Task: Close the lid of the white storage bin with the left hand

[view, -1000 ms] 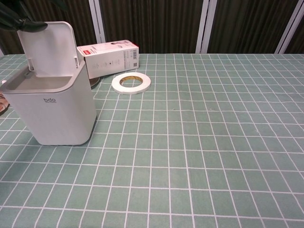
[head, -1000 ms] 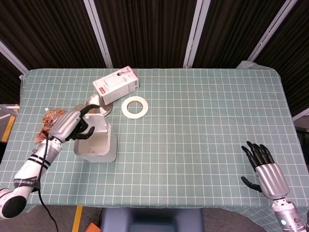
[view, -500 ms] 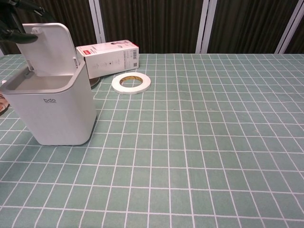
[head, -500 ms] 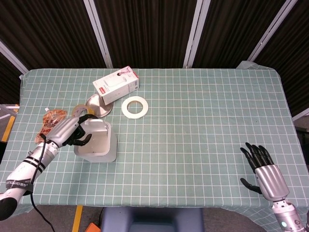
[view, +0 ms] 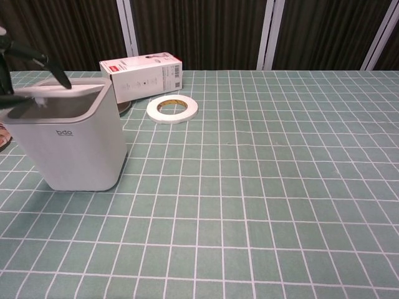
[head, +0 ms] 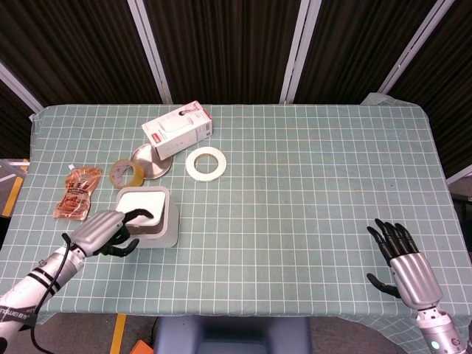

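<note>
— While you look from above, what are the fingers (head: 138, 214) of the left hand (head: 109, 231) doing?

— They are dark and bent, and their tips sit on the lid (head: 141, 207) of the bin (head: 170, 221). They press on it but do not grab it. The lid is still partly open.

— And from the chest view?

— Black fingers (view: 53, 70) reach in from the left edge, over the top of the bin (view: 81, 149). I can tell from there that the lid is not all the way down.

— Where is the bin?

— It stands on the table (head: 310, 169), on the left side, near the front edge.

— What is close to it?

— A brown tape roll (head: 122, 172) and a metal disc (head: 151, 160) lie just behind it. A snack bag (head: 75, 192) lies to its left. A white ring (head: 206, 163) and a box (head: 177, 127) lie farther back.

— And the right hand (head: 405, 260)?

— It is far away, over the right front corner. Its fingers are apart and point up the table. It holds nothing.
</note>
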Controlling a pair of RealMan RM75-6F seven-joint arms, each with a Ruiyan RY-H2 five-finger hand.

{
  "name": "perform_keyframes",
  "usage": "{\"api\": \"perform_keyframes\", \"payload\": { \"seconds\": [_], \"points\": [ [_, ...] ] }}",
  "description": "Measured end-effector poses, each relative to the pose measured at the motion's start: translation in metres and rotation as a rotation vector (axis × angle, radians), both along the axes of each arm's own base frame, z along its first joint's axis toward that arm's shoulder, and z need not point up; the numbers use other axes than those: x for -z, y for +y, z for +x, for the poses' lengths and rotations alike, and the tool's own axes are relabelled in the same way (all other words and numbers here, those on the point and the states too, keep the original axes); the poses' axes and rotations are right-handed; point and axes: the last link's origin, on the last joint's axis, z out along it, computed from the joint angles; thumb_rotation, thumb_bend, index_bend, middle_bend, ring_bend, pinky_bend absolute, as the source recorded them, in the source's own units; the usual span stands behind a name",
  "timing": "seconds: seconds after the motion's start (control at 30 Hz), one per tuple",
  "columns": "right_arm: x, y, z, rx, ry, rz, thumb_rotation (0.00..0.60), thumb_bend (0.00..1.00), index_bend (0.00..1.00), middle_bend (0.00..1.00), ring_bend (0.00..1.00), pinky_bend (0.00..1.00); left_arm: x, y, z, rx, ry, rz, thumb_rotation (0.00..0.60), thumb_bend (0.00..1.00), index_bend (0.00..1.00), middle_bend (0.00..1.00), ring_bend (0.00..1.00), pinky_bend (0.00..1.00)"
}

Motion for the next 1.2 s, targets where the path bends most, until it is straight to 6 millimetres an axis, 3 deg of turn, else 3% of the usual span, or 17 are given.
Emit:
{"api": "perform_keyframes", "payload": {
  "seconds": [0.4, 0.63, 0.73, 0.8, 0.83, 0.87, 0.93, 1.03, 1.1, 1.2],
  "points": [
    [0.0, 0.002, 0.0, 0.007, -0.009, 0.038, 0.6, 0.3, 0.0, 0.0, 0.0, 0.0, 0.013, -0.001, -0.033, -0.094, 0.123, -0.142, 0.6, 0.49, 0.17, 1.0, 1.0, 1.0],
    [-0.002, 0.003, 0.001, 0.014, -0.014, 0.038, 0.6, 0.3, 0.0, 0.0, 0.0, 0.0, 0.003, -0.005, -0.028, -0.078, 0.042, -0.066, 0.6, 0.5, 0.08, 1.0, 1.0, 1.0],
    [-0.002, 0.004, 0.001, 0.019, -0.015, 0.043, 0.6, 0.3, 0.0, 0.0, 0.0, 0.0, -0.009, -0.007, -0.023, -0.025, -0.042, 0.042, 0.6, 0.49, 0.04, 0.92, 0.92, 1.0],
    [-0.002, 0.004, 0.001, 0.02, -0.014, 0.043, 0.6, 0.3, 0.0, 0.0, 0.0, 0.0, -0.02, -0.012, -0.021, 0.027, -0.092, 0.119, 0.6, 0.49, 0.03, 0.82, 0.8, 0.99],
    [-0.002, 0.004, 0.001, 0.019, -0.014, 0.043, 0.6, 0.3, 0.0, 0.0, 0.0, 0.0, -0.027, -0.016, -0.02, 0.066, -0.122, 0.171, 0.6, 0.49, 0.03, 0.75, 0.72, 0.95],
    [-0.001, 0.004, 0.001, 0.02, -0.013, 0.044, 0.6, 0.3, 0.0, 0.0, 0.0, 0.0, -0.033, -0.021, -0.02, 0.096, -0.141, 0.209, 0.6, 0.49, 0.03, 0.63, 0.59, 0.85],
    [0.0, 0.004, 0.001, 0.02, -0.009, 0.05, 0.6, 0.3, 0.0, 0.0, 0.0, 0.0, -0.044, -0.033, -0.025, 0.159, -0.174, 0.3, 0.6, 0.48, 0.03, 0.33, 0.27, 0.47],
    [0.002, 0.004, 0.001, 0.018, -0.004, 0.058, 0.6, 0.3, 0.0, 0.0, 0.0, 0.0, -0.053, -0.053, -0.045, 0.231, -0.173, 0.454, 0.6, 0.47, 0.03, 0.05, 0.02, 0.09],
    [0.004, 0.004, 0.001, 0.017, -0.002, 0.058, 0.6, 0.3, 0.0, 0.0, 0.0, 0.0, -0.052, -0.063, -0.064, 0.258, -0.141, 0.553, 0.6, 0.45, 0.06, 0.0, 0.0, 0.01],
    [0.007, 0.003, 0.001, 0.016, 0.002, 0.065, 0.6, 0.3, 0.0, 0.0, 0.0, 0.0, -0.039, -0.082, -0.102, 0.253, -0.075, 0.669, 0.6, 0.43, 0.03, 0.0, 0.0, 0.0]
  ]
}}
